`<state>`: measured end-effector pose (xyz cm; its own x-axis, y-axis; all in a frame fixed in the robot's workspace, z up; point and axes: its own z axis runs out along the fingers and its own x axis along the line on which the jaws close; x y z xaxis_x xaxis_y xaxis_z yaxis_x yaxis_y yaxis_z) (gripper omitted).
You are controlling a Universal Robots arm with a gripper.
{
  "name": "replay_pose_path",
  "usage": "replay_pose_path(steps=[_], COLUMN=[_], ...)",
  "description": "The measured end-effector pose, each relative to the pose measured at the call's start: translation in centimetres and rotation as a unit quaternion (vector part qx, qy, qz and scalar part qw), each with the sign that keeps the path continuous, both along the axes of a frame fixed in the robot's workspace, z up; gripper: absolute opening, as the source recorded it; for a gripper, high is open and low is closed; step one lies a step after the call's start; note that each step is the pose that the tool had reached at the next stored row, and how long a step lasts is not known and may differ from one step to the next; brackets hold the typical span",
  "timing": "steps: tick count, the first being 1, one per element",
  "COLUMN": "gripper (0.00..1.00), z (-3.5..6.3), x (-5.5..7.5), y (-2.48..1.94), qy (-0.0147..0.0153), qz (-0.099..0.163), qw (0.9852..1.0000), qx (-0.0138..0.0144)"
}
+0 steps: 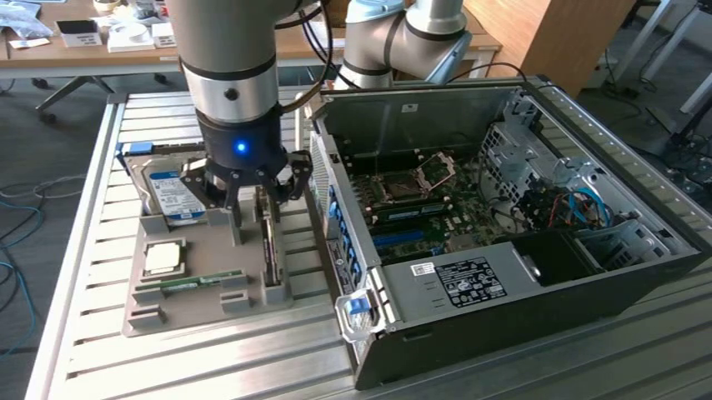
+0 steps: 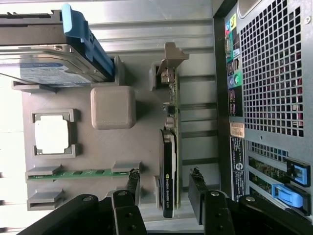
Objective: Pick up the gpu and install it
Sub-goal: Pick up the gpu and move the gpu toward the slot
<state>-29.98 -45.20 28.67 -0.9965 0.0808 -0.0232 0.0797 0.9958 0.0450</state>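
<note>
The tool [image 2: 164,172] hangs spread wide astride the gpu [image 2: 167,152], which stands on edge in its tray [image 2: 112,156] slot, easy to pinch.

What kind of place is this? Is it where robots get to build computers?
Probably a robotics lab or workshop: a robot arm reaches over a grey tray of computer parts, beside an opened computer case on a metal table.

The thin black gpu card [image 2: 167,166] stands on edge with a clear gap on either side, between the spread fingers of the black gripper [image 2: 164,176]. On the exterior view's right, the black metal computer case [image 1: 501,321] walls in the grey plastic tray [image 1: 200,304]. On the left, a grey square block [image 2: 113,107] and a silver hard drive [image 1: 172,196] stand near.
</note>
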Motion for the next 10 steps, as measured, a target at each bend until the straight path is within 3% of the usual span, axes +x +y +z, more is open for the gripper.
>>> replay_pose_path(steps=[4, 10], gripper=[0.53, 0.53], z=[-0.67, -0.72], x=[0.0, 0.21], y=[0.0, 0.0], qy=[-0.0001, -0.0001], qz=[0.0, 0.0], qw=[1.0, 1.0], qx=[0.0001, 0.0])
